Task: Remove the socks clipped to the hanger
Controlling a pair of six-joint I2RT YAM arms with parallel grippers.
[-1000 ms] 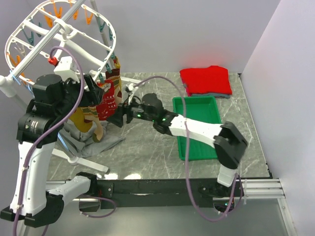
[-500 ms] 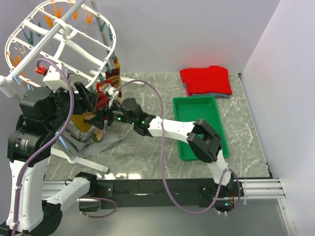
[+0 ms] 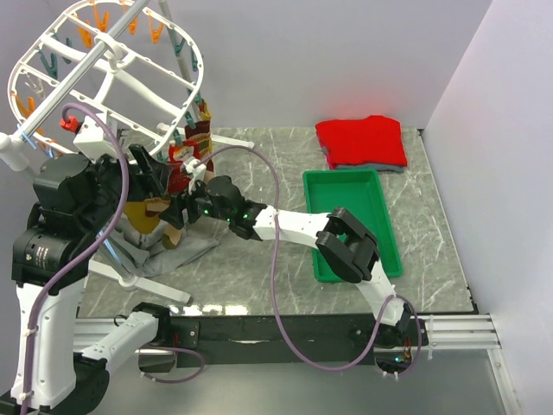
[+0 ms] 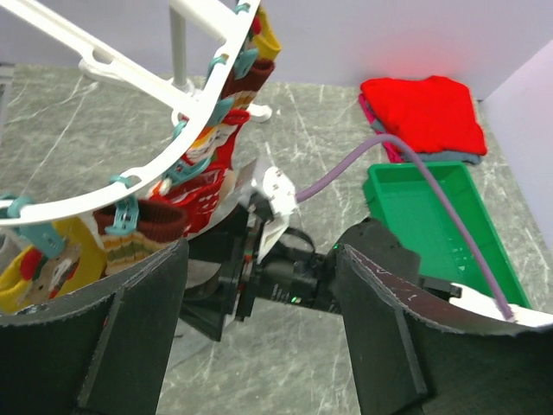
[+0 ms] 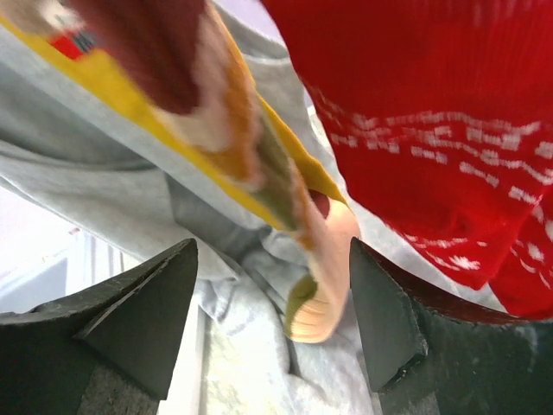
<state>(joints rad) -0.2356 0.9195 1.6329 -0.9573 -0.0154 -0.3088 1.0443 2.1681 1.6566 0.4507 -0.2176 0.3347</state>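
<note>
Blurred socks [image 5: 259, 173] in right-wrist view

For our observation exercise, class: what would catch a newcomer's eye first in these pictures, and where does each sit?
The large white plastic oval hanger tilts high at the far left, red festive-patterned fabric socks clipped along its lower rim. The right gripper reaches among them, jaws open. A folded red garment lies at the far right, behind a green rectangular tray.
</note>
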